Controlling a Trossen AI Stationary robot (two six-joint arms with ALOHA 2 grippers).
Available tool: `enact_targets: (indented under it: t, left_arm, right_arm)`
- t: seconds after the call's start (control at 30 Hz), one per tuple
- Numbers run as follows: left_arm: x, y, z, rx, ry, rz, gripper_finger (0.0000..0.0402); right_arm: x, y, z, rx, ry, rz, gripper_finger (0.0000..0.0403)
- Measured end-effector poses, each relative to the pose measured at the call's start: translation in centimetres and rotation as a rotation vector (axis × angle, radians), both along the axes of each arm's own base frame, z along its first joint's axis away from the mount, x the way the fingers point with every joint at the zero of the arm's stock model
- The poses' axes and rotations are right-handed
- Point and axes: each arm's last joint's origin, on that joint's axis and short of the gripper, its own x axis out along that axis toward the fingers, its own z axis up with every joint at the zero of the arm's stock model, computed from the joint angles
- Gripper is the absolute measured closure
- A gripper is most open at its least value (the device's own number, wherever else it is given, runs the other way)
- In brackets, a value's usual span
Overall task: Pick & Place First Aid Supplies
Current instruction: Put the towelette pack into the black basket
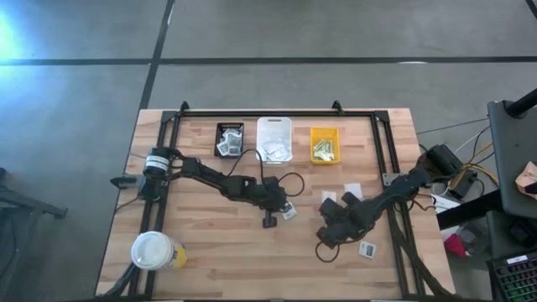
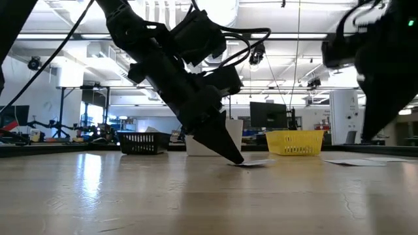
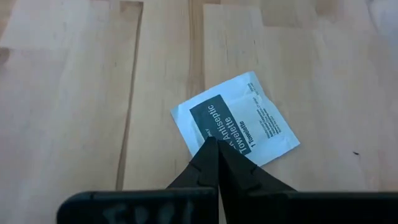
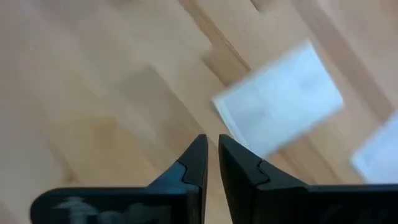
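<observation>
Two dark arms are seen over a light wooden table [image 1: 218, 243]. The left gripper [image 3: 214, 144] is lowered near the table's middle, its fingers pressed fully together with no gap, and their tips are set on the edge of a white square paper packet with a dark printed patch [image 3: 239, 121]. The packet lies flat on the wood; whether its edge is pinched between the tips or only touched cannot be told. In the low view the same tips [image 2: 234, 156] are seen down at the tabletop, with the packet [image 2: 251, 163] lying just beyond them.

The right gripper [image 4: 212, 146] is held over the right half of the table, its fingers parted by only a narrow slit, and nothing is seen between them. A plain white rectangular paper packet [image 4: 280, 99] lies on the wood just ahead of them, apart from the tips, and the corner of another white packet [image 4: 376, 152] is seen nearby.

Near the front right edge a further small printed white packet [image 1: 367, 248] is lying. Along the back edge three small bins are lined up: a black bin [image 1: 229, 138], a white bin [image 1: 274, 139] and a yellow bin [image 1: 325, 144], each with packets inside. A large white-lidded cup [image 1: 153, 250] is placed near the front left corner.
</observation>
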Motion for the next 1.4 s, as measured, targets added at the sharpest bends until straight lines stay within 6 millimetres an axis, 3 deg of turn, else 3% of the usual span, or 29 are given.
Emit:
enact_targets:
  t: [0.2, 0.37, 0.63, 0.83, 1.03, 1.23, 1.4]
  left_arm:
    - [-0.1, 0.0, -0.1, -0.04, 0.013, 0.028, 0.0401]
    - [-0.2, -0.2, -0.1, -0.142, 0.037, 0.027, 0.0401]
    - [-0.2, -0.4, -0.1, -0.235, 0.056, 0.067, 0.0401]
    - [-0.2, -0.4, -0.1, -0.302, 0.07, 0.147, 0.0401]
    - [-0.2, -0.4, -0.1, -0.342, 0.079, 0.197, 0.0401]
    - [-0.2, -0.4, -0.1, -0.366, 0.081, 0.199, 0.0401]
    - [0.1, -0.6, 0.2, -0.417, 0.057, 0.163, 0.0401]
  right_arm:
    - [0.7, 1.7, 0.9, -0.14, -0.131, 0.357, 0.0365]
    - [1.9, 2.6, 0.3, -0.223, -0.149, 0.613, 0.0365]
    - [2.6, 2.5, 0.3, -0.283, -0.131, 0.746, 0.036]
    - [3.7, 3.1, 0.6, -0.355, -0.189, 0.922, 0.032]
    - [4.4, 3.3, -1.4, -0.484, -0.069, 1.153, 0.0282]
    - [4.8, 3.1, -3.2, -0.624, 0.038, 1.209, 0.0266]
    - [5.4, 3.3, -3.5, -0.644, 0.059, 1.238, 0.0269]
